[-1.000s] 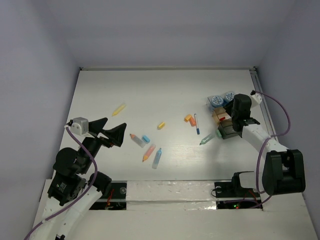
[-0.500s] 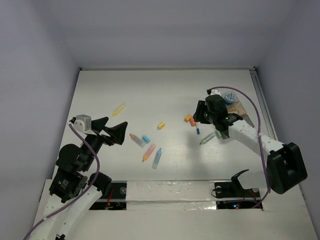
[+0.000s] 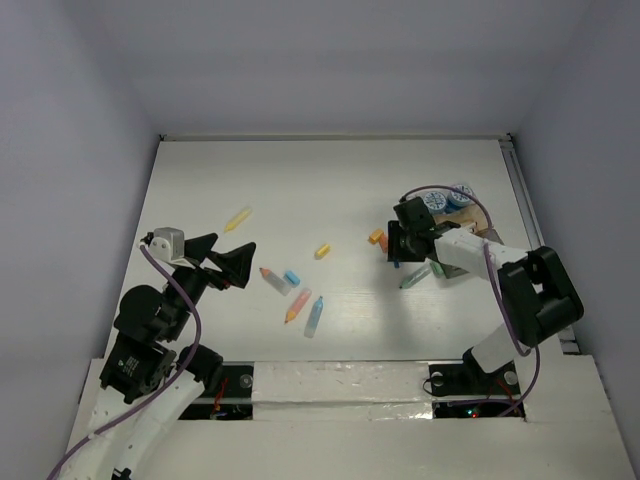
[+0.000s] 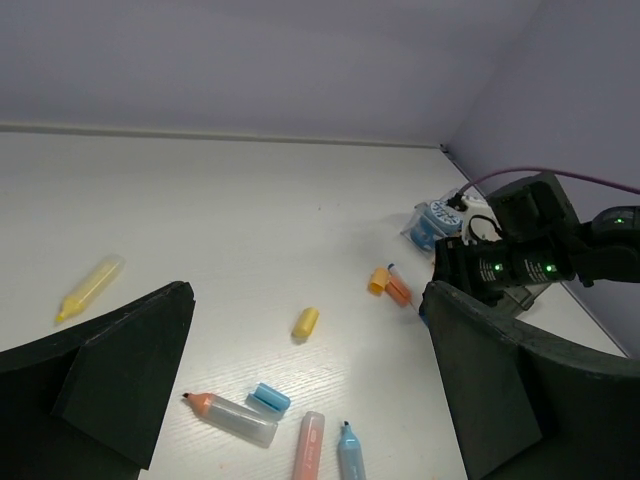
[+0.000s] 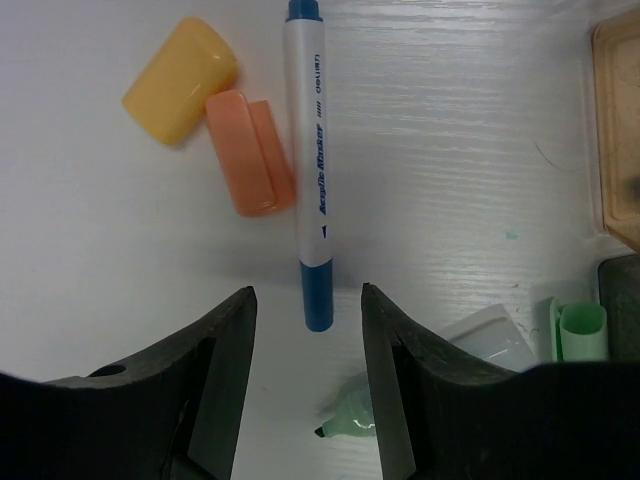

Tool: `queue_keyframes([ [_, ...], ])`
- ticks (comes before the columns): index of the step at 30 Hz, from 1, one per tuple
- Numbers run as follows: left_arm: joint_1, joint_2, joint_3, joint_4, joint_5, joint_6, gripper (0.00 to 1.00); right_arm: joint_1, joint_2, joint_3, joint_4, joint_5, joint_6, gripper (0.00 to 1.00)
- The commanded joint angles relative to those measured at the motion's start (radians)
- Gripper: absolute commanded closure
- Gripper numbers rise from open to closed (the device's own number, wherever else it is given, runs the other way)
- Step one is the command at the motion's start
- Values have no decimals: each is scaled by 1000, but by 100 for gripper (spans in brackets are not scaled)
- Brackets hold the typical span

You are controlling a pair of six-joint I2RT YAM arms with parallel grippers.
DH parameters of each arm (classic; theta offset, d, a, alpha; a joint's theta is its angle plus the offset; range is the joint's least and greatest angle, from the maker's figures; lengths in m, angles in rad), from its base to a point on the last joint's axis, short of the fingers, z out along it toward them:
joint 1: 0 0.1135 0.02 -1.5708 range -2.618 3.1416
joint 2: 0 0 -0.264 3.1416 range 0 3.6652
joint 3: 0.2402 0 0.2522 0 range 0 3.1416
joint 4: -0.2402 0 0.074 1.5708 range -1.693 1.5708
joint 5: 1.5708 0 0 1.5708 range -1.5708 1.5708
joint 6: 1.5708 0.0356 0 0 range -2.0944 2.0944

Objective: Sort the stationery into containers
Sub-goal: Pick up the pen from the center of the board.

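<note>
Your right end effector (image 5: 307, 300) is open, with the blue end of the pen (image 5: 310, 150) between its fingers. The pen lies on the desk (image 5: 450, 120) beside an orange cap (image 5: 250, 150). Go straight down, stay centered, then squeeze gently.

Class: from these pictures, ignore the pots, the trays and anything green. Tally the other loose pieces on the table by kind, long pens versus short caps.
Long pens: 5 (yellow pen, orange-tipped marker, orange pen, light-blue pen, white-and-blue marker)
Short caps: 4 (yellow stub, blue cap, yellow-orange cap, salmon cap)
Total: 9
</note>
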Motion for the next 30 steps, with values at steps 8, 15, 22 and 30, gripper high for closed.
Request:
queue_keyframes([
  [8, 4, 10, 1, 58, 16, 15, 1, 19, 122, 129, -54, 71, -26, 54],
  [15, 4, 3, 1, 58, 17, 15, 1, 19, 153, 149, -60, 97, -23, 76],
  [22, 4, 0, 1, 58, 16, 15, 1, 19, 143, 163, -74, 100, -29, 99],
  [30, 4, 0, -1, 58, 14, 13, 1, 19, -120, 95, 61, 181, 16, 100],
])
